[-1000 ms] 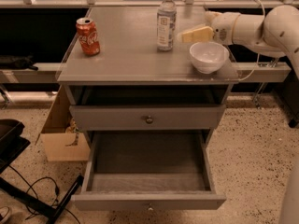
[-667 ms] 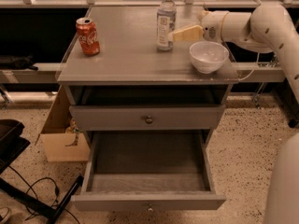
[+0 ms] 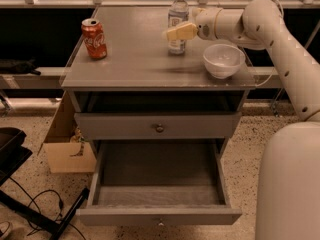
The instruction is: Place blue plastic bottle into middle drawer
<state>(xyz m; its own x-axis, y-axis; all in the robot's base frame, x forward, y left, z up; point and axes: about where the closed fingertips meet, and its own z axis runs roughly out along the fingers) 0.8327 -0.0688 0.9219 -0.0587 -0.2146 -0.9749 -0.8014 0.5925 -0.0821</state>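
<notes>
We see the blue plastic bottle [image 3: 177, 15] standing upright on the tabletop [image 3: 135, 64], upper centre of the frame. Our gripper [image 3: 180, 32] overlaps its lower half; it is spread wide open. The middle drawer [image 3: 159, 171] stands open at lower centre. The cola can [image 3: 94, 38] stands upper left, and the white bowl [image 3: 223, 60] sits right of the bottle.

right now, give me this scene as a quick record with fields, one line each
bottle: slim clear plastic bottle with white cap, upright near the middle of the grey cabinet top
gripper: gripper level with the bottle's middle, reaching in from the right; spread wide open
middle drawer: wide grey drawer pulled open, bare interior showing
upper drawer: grey knobbed front, shut
also on top: red cola can at left, white bowl at right
</notes>
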